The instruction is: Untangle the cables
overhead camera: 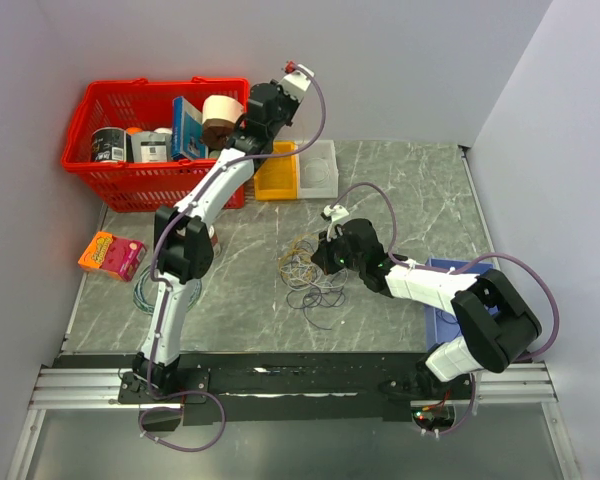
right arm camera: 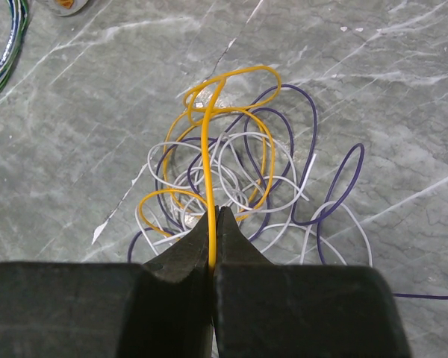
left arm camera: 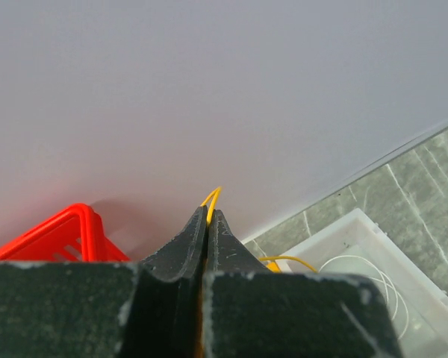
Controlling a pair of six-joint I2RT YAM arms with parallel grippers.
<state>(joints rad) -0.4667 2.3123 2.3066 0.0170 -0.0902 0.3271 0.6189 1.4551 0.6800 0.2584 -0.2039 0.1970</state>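
Right gripper (right arm camera: 214,212) pinched fully closed on a single yellow cable (right arm camera: 206,149), the strand running straight ahead of the fingertips into a loop lying over the purple cable (right arm camera: 314,142) and white cable (right arm camera: 151,156). Just ahead of and below the tips, the heap of cables (overhead camera: 310,275) on the marble table (right arm camera: 75,149), loops interlaced.

To do this step well: lift slowly and straight up, watching for purple or white loops riding along. Pause at any sign of snagging. Draw sideways only after a clean release of the yellow. Keep the pinch firm, given thin and likely slippery wire.

Right arm stretched low and leftward from its base, wrist tipped down at the heap.

Left gripper (left arm camera: 207,216) likewise closed, a short yellow loop (left arm camera: 211,200) poking out between the tips. Held high, well apart from the heap, with a white tray (left arm camera: 321,230) of white and yellow wire below. Left arm reached far forward and raised, just beside the red basket (overhead camera: 150,84).
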